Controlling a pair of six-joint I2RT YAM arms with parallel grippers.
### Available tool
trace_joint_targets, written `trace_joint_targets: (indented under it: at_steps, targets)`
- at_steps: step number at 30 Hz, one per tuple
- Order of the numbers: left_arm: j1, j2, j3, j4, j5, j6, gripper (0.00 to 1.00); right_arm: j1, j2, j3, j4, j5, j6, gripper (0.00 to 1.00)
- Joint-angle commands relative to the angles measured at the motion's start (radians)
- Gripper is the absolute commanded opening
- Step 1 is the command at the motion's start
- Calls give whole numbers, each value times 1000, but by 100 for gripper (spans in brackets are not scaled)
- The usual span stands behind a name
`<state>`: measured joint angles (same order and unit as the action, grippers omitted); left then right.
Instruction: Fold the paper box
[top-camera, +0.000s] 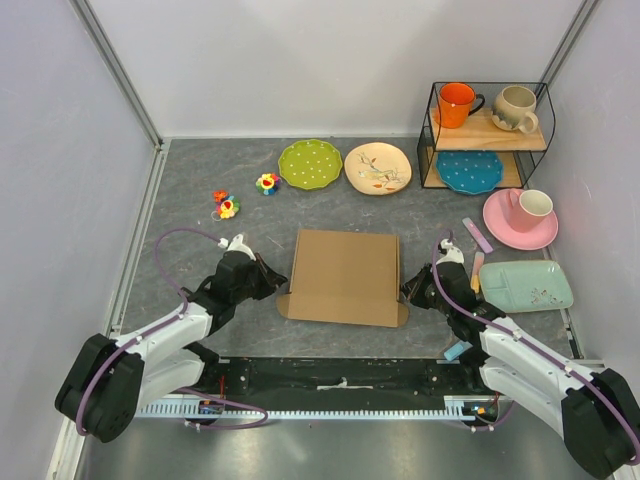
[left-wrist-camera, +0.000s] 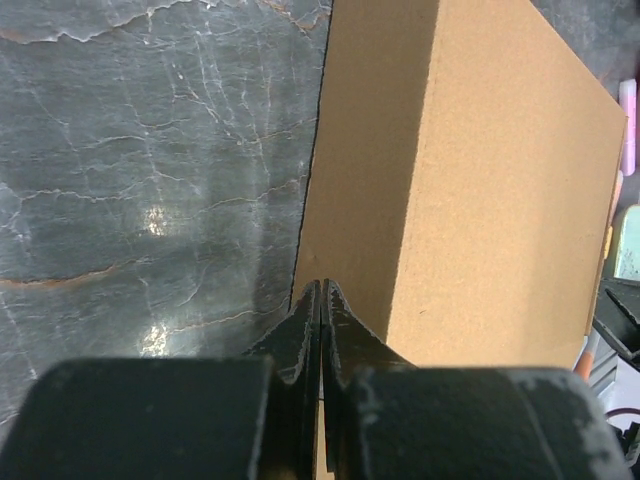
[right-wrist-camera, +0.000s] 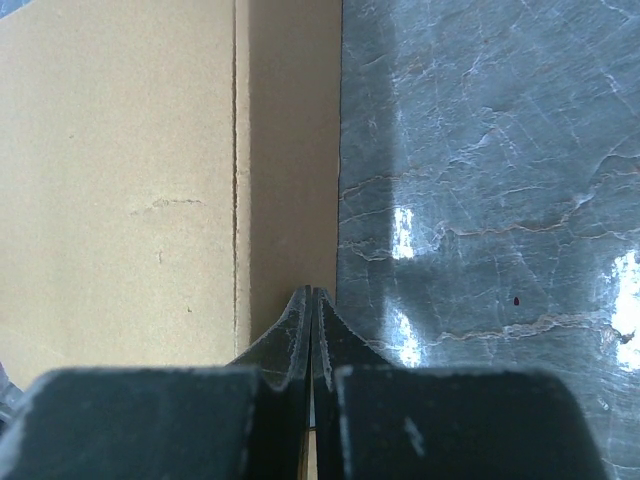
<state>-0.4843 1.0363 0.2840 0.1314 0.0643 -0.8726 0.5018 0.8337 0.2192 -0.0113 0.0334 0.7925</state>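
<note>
light: bright, even, diffuse from overhead
glare: white hotspots on the table (left-wrist-camera: 120, 150) in both wrist views, near its left and right edges
shadows: soft dark band down each side wall of the paper box (left-wrist-camera: 500, 200)
focus: top view sharp; left gripper (left-wrist-camera: 321, 288) and right gripper (right-wrist-camera: 311, 294) bodies soft, close to lens
distortion: mild; walls splay at top-view corners

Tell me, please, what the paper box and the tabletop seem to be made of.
The paper box looks like matte brown cardboard: grainy face, pressed score line. The tabletop looks like glossy grey stone or a marble-print laminate: pale veins, light glints.
</note>
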Motion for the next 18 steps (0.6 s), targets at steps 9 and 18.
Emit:
trace_joint_targets:
  at_steps: [9,18]
  targets:
    - [-43,-4,-31,119,74,-32,2,-2,-25,-7,30,-13,11,0]
    - [-92,-85,-31,126,147,-52,2,0,-120,69,-68,-30,-13,0]
